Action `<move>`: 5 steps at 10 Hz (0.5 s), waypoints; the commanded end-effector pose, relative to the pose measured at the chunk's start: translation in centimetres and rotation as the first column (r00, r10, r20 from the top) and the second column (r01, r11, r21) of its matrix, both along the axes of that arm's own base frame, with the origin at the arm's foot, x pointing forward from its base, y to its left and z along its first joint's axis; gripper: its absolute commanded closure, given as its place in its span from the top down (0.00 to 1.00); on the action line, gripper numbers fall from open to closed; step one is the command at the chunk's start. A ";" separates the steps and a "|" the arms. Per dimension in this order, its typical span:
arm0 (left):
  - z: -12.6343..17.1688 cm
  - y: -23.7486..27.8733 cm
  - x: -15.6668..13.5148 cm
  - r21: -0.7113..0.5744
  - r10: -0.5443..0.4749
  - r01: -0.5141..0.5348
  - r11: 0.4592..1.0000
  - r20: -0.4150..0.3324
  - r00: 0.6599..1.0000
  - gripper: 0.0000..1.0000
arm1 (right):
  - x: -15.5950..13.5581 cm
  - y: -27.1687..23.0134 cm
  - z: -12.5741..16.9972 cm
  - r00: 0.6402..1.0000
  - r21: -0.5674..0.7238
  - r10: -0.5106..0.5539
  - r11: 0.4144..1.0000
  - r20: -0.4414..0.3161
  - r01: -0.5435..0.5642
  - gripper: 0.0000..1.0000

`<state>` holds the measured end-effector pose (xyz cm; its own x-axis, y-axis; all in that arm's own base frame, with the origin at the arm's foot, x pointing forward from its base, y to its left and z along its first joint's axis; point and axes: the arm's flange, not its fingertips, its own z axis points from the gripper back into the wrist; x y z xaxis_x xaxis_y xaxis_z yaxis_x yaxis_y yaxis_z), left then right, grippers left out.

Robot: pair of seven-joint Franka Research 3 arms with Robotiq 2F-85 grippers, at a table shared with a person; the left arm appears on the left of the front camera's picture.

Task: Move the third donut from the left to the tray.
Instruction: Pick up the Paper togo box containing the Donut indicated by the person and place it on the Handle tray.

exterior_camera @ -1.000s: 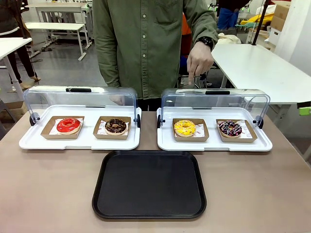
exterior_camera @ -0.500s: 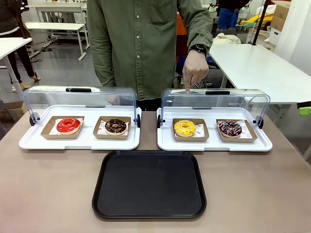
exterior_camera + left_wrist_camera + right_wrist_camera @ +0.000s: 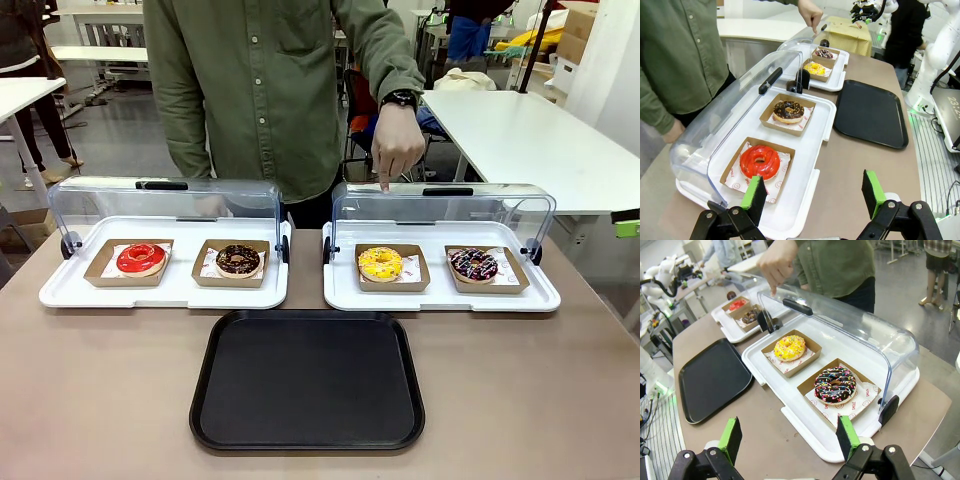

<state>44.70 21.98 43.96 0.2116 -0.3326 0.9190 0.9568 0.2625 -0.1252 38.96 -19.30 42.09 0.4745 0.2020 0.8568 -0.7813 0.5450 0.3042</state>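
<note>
The third donut (image 3: 380,263) has yellow icing and sits on a brown card square in the right white tray, under its raised clear lid. It also shows in the wrist views (image 3: 814,68) (image 3: 789,347). The black tray (image 3: 307,380) lies bare at the table's near middle (image 3: 870,112) (image 3: 710,377). A person's hand (image 3: 397,150) points a finger down at the lid just above the yellow donut. My left gripper (image 3: 813,192) is open beside the left white tray. My right gripper (image 3: 788,434) is open, short of the right white tray.
The left white tray (image 3: 60,290) holds a red-iced donut (image 3: 141,258) and a chocolate donut (image 3: 238,260). A sprinkled chocolate donut (image 3: 473,264) sits to the right of the yellow one. Both clear lids stand tilted back. The person stands at the far edge.
The person's body has shifted to picture left. Their hand has come down until the fingertip rests at the right lid above the yellow donut. Donuts, trays and grippers have not moved.
</note>
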 end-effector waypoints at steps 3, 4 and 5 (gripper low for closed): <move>0.2 0.0 0.0 0.006 -0.003 0.003 1.000 -0.002 1.000 1.00 | 0.1 0.1 0.1 1.000 0.014 -0.002 1.000 0.015 0.001 1.00; 0.2 0.0 0.0 0.006 -0.003 0.003 1.000 -0.002 1.000 1.00 | 0.1 0.1 0.1 1.000 0.014 -0.002 1.000 0.015 0.001 1.00; 0.2 0.0 0.0 0.006 -0.003 0.003 1.000 -0.002 1.000 1.00 | 0.1 0.1 0.1 1.000 0.014 -0.002 1.000 0.015 0.001 1.00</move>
